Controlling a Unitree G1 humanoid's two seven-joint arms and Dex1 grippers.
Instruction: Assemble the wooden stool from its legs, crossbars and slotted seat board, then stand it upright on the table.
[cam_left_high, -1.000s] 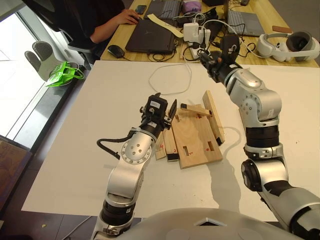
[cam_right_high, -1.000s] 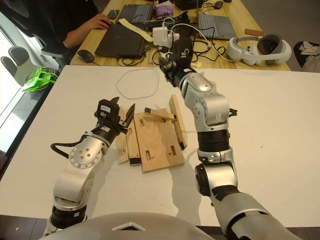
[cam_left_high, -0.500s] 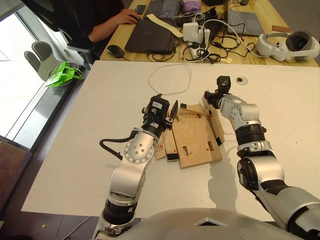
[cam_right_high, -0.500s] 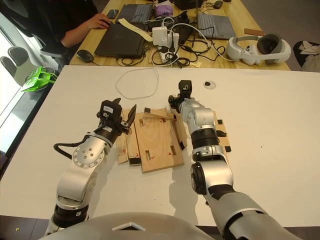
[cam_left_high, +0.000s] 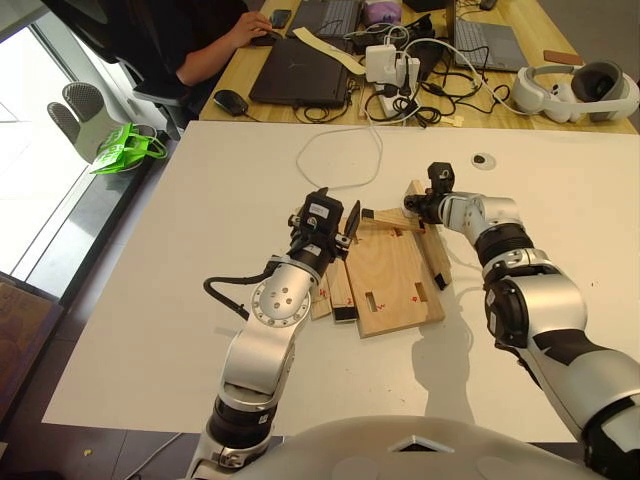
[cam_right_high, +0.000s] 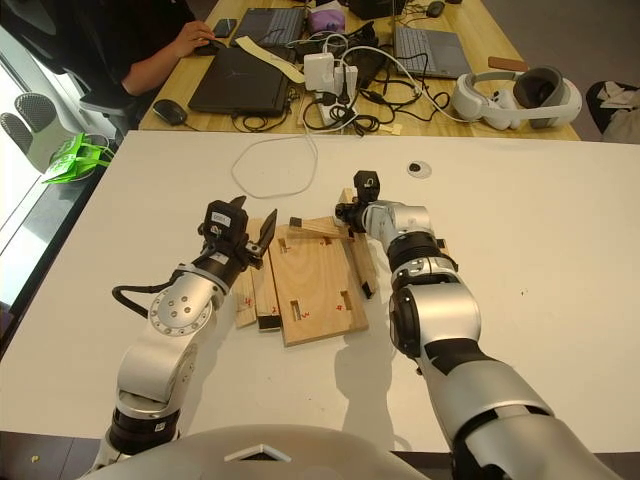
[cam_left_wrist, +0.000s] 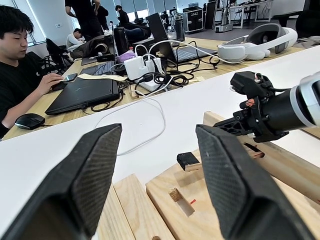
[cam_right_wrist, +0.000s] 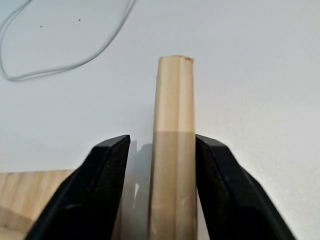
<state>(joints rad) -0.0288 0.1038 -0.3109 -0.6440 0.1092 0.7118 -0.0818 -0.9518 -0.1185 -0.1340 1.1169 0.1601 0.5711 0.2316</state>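
The right arm has swung down from the cluttered far edge of the table, where it hung a second ago, and the right gripper (cam_left_high: 417, 206) now sits low at the far end of a wooden leg (cam_right_wrist: 173, 150). The left arm has only crept a little nearer the pile. The right gripper's two dark fingers (cam_right_wrist: 106, 190) stand spread to either side of that leg, straddling it closely, with a thin gap on at least one side, so the leg is not pinched. The leg lies flat along the right edge of the slotted seat board (cam_left_high: 392, 280), its far tip poking past the board onto the white table (cam_left_high: 150, 300). The seat board rests flat in the middle of the table with its slots showing. A crossbar (cam_left_high: 392, 219) with a dark end lies slantwise over the board's far edge, near the right gripper. Two more wooden pieces (cam_left_high: 333, 293) lie side by side against the board's left edge. The left gripper (cam_left_high: 338, 205) hovers well above those pieces at the board's far-left corner, its padded fingers (cam_left_wrist: 87, 190) wide apart and holding nothing. Beyond the wood a white cable (cam_left_high: 335, 160) loops across the table, and a small dark round thing (cam_left_high: 483, 159) sits well off to the right of it.
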